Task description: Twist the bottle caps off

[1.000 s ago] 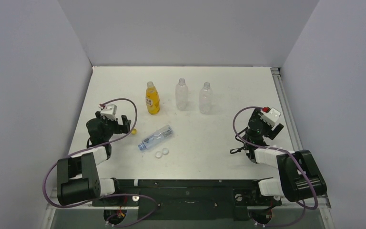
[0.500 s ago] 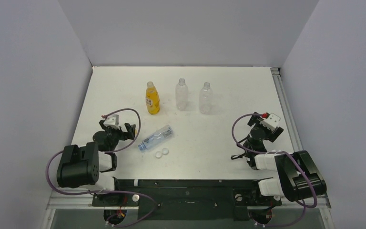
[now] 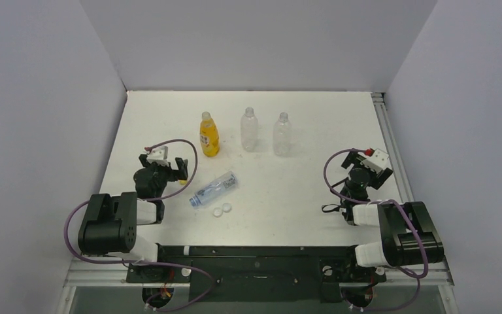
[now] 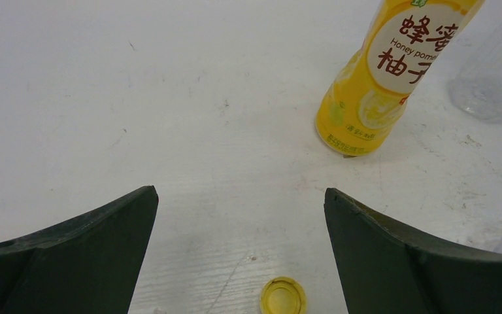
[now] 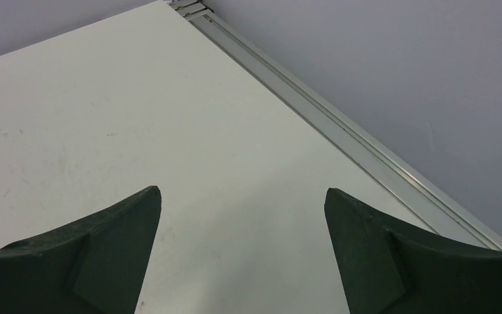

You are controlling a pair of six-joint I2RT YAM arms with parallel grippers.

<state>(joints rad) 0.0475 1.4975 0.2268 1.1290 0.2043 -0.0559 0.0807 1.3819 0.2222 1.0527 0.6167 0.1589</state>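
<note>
White, matte and faintly scuffed, the tabletop (image 3: 314, 196) carries everything. The left gripper (image 4: 240, 196) and right gripper (image 5: 242, 196) both hang released, their dark wedge-shaped fingers spread wide. Far back stand a glossy yellow-orange bottle (image 3: 209, 135) and two clear bottles (image 3: 250, 129) (image 3: 282, 134). Nearer, a shorter clear bottle (image 3: 214, 188) lies on its side. Two round white caps (image 3: 218, 211) (image 3: 226, 207) sit just in front of its body. A small yellow cap (image 4: 282, 296) lies near the left gripper.
</note>
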